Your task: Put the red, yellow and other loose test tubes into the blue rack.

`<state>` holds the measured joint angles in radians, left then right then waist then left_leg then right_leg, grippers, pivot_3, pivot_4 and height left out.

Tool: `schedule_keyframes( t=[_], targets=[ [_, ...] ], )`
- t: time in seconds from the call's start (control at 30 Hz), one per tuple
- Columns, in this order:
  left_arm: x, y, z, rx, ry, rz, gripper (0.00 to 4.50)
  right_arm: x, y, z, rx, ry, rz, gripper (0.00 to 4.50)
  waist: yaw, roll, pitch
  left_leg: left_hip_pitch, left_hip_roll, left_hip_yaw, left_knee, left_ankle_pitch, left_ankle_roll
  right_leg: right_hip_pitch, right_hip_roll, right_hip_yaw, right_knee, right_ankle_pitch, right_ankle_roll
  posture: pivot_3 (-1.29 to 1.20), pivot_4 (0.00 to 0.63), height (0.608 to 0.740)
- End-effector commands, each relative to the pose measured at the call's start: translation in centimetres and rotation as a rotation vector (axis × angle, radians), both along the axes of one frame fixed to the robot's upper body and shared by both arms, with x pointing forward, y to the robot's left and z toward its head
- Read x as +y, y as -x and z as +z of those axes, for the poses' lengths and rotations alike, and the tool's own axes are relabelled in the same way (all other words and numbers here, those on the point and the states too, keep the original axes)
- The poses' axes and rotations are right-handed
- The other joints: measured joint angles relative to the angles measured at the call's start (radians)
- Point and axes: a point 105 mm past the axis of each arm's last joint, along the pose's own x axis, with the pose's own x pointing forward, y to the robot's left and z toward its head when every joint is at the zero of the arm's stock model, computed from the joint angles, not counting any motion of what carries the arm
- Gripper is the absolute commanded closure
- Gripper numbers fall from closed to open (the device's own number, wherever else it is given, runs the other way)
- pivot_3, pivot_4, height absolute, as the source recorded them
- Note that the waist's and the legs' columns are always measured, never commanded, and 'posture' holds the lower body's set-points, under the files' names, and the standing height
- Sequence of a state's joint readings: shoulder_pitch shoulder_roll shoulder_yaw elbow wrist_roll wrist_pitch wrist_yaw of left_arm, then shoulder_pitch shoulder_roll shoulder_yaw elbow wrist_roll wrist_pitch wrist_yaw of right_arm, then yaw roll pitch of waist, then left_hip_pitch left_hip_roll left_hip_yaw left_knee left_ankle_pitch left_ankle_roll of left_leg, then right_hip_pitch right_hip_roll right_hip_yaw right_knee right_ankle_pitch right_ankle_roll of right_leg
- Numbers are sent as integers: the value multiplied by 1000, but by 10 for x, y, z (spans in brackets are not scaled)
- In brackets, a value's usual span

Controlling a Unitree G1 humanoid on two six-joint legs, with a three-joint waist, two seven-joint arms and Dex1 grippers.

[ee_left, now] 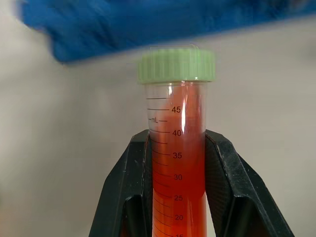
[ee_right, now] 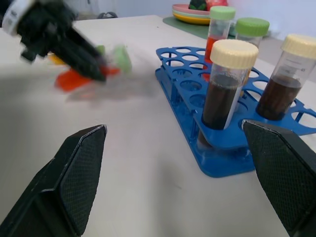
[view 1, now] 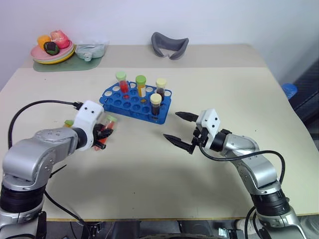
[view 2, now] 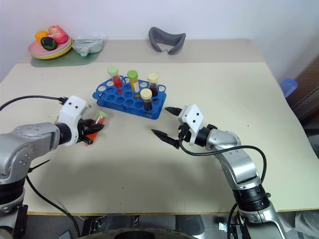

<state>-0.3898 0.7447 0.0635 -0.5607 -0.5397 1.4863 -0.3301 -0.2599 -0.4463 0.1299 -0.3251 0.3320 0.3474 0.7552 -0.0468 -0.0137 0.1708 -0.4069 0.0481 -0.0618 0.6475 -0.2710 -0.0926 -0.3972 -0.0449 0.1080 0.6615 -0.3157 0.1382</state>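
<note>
table (view 1: 149, 164) | blue rack (view 1: 133, 102) | green mat (view 1: 67, 64) | grey headrest (view 1: 170, 45)

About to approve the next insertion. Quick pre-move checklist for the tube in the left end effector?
1. Grip: left end effector shut on the red tube, fingers either side of the barrel. Ok.
2. Cap: pale green cap seated on the tube. Ok.
3. Free holes: the blue rack has open holes on the near-left side. Ok.
4. Rack contents: four tubes upright in it, none leaning badly. Ok.
5. Right end effector open, beside the rack's right end, apart from it. Ok.
6. Tube orientation: tilted, not vertical over a hole. Not ok.
</note>
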Motion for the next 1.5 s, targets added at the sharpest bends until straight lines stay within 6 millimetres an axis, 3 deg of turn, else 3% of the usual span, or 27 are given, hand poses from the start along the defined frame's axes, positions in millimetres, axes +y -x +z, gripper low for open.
schedule_keyframes(
  t=[0.03, 0.2, 0.3, 0.43, 0.5, 0.57, 0.63, 0.9, 1.27, 1.5],
  targets=[
    [-5, -2, -4, 33, -30, 1, 2635, 6, 2, 8, -47, -22, 14, 0, 0, 0, 0, 0, 0, 0, 0, 0, 0, 0, 0, 0, 0, 0, 0, 0, 150, 740],
    [0, -11, 10, -9, -5, 22, 288, 7, 4, 7, -49, -26, 5, 0, 1, 0, 0, 0, 0, 0, 0, 0, 0, 0, 0, 0, 0, 0, 0, 0, 150, 740],
    [4, -16, 25, -46, 54, 44, 288, 6, 4, 8, -49, -25, 1, 0, 2, 0, 0, 0, 0, 0, 0, 0, 0, 0, 0, 0, 0, 0, 0, 0, 150, 740],
    [25, -25, 73, -181, 144, 104, 288, 2, 3, 7, -45, -16, -7, 0, 1, 0, 0, 0, 0, 0, 0, 0, 0, 0, 0, 0, 0, 0, 0, 0, 150, 740],
    [56, -24, 81, -191, 120, 209, 288, 1, 3, 7, -44, -15, -8, 0, -5, 0, 0, 0, 0, 0, 0, 0, 0, 0, 0, 0, 0, 0, 0, 0, 150, 740],
    [86, -17, 73, -138, 56, 308, 135, 1, 2, 7, -41, -14, -4, 0, -19, 0, 0, 1, 0, 0, -1, 0, 0, -1, 0, 0, 1, 0, -1, 0, 150, 740],
    [98, -11, 62, -87, 8, 332, 135, 3, 2, 7, -39, -14, 2, 0, -23, 0, 0, 1, 0, 0, -2, 0, 0, -1, 0, 0, 1, -1, -2, 0, 150, 740],
    [116, -6, 36, 61, -54, 367, 135, 6, 3, 7, -39, -21, 6, 0, -15, -2, 1, 0, 0, 0, -1, 0, 0, -1, 0, -1, 1, -1, -2, 0, 150, 740],
    [149, -13, 17, 141, -94, 469, 135, 5, 9, 4, -32, -29, -22, 0, -22, -2, 1, 0, 0, 0, -1, 0, 0, -1, 0, -1, 2, -1, -2, 0, 150, 740],
    [152, -15, 3, 202, -81, 450, 135, 8, 9, 3, -30, -37, -26, 0, -21, -2, 1, 0, 0, 0, 0, 0, 0, -1, 0, -1, 2, -1, -2, 0, 150, 740]
  ],
)
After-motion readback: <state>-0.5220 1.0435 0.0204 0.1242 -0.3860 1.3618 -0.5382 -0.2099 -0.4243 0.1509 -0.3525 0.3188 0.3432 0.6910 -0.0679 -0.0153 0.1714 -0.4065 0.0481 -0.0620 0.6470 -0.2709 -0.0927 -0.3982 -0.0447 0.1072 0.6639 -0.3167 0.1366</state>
